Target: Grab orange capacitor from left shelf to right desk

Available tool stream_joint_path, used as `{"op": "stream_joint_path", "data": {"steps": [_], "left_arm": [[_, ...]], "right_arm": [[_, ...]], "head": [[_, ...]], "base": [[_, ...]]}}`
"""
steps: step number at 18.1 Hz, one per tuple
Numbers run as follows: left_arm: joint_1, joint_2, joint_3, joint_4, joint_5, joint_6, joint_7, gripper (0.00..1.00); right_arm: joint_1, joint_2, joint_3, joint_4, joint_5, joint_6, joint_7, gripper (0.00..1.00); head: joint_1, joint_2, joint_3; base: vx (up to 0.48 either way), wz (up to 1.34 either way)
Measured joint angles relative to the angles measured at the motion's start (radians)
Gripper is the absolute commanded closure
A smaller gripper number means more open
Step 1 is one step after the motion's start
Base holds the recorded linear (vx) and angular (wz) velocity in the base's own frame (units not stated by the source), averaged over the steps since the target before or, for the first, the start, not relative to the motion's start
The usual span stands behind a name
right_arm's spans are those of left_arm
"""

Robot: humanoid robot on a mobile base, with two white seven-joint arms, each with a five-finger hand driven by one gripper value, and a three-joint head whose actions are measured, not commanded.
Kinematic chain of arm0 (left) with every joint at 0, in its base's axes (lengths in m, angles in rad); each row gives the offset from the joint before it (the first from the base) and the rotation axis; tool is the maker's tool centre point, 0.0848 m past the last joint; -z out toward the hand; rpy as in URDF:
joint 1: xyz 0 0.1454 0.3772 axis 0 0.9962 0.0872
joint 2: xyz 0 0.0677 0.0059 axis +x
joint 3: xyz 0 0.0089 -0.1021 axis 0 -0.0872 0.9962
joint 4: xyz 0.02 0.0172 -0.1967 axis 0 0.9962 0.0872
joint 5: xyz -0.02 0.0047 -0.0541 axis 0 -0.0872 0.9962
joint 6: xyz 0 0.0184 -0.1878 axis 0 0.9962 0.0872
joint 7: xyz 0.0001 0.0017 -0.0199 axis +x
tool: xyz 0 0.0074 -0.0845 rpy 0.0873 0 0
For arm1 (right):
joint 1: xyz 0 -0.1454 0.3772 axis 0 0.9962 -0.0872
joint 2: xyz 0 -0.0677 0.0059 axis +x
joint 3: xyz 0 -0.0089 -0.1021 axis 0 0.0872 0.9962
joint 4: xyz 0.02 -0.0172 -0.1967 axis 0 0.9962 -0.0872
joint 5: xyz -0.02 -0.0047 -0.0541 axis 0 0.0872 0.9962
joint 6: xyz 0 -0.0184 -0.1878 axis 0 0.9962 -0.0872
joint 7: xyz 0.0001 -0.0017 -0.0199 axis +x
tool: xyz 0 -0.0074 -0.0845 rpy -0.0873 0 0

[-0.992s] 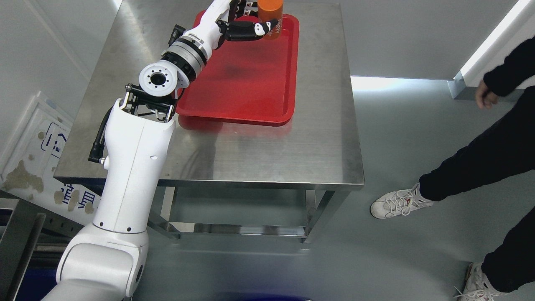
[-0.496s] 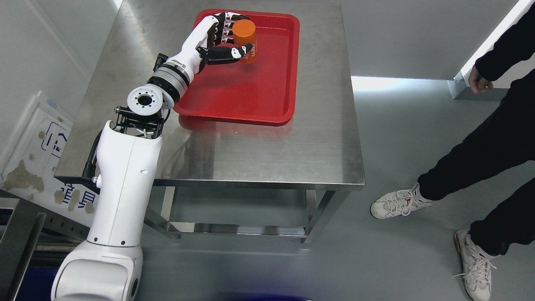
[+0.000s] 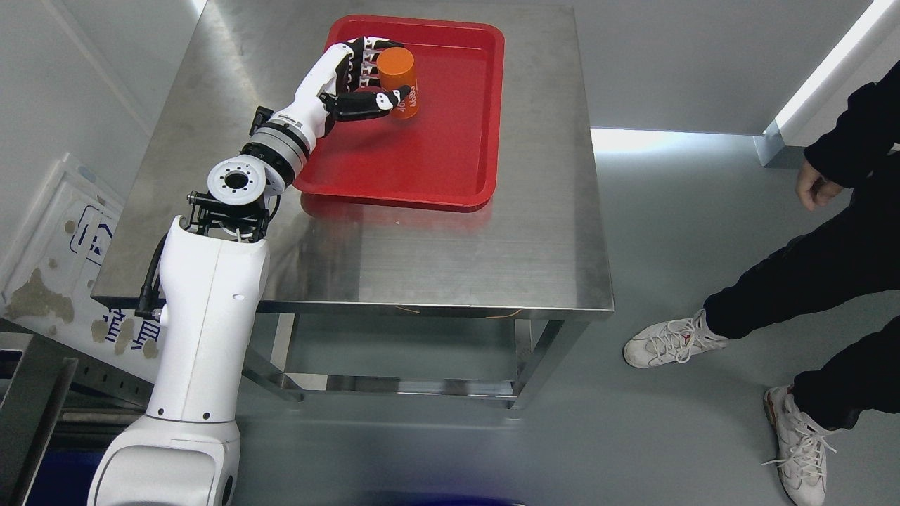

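Observation:
The orange capacitor (image 3: pixel 398 79), a short orange cylinder, stands upright over the far left part of the red tray (image 3: pixel 450 154). My left hand (image 3: pixel 369 77) wraps it from the left, black fingers behind it and the thumb across its front. I cannot tell whether its base touches the tray floor. The tray lies on the far half of the steel desk (image 3: pixel 450 260). My white left arm reaches up from the lower left to the hand. No right arm shows.
A person in black trousers and white shoes (image 3: pixel 671 342) stands on the grey floor right of the desk, one hand (image 3: pixel 810 190) hanging at the right edge. A white panel with blue print (image 3: pixel 63 246) leans at the left wall.
My left hand has carried the capacitor down and towards me over the tray, a little to the left. The person has shifted their feet and arm.

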Motion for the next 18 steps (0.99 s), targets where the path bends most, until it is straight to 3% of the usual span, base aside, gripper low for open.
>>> {"op": "stream_joint_path", "data": {"steps": [4,9,18], "left_arm": [[0.003,-0.008,0.011,0.003,0.001,0.005,0.0,0.0],[-0.029,-0.013,0.058,-0.001,0.055,0.01,0.011,0.0],[-0.05,-0.019,0.218,-0.005,0.185,-0.018,0.183,0.0]], "right_arm": [[0.0,0.0,0.0,0.0,0.0,0.0,0.0,0.0],[0.0,0.0,0.0,0.0,0.0,0.0,0.0,0.0],[0.0,0.0,0.0,0.0,0.0,0.0,0.0,0.0]], "head": [[0.0,0.0,0.0],[0.0,0.0,0.0],[0.0,0.0,0.0]], "base": [[0.0,0.0],[0.0,0.0],[0.0,0.0]]}}
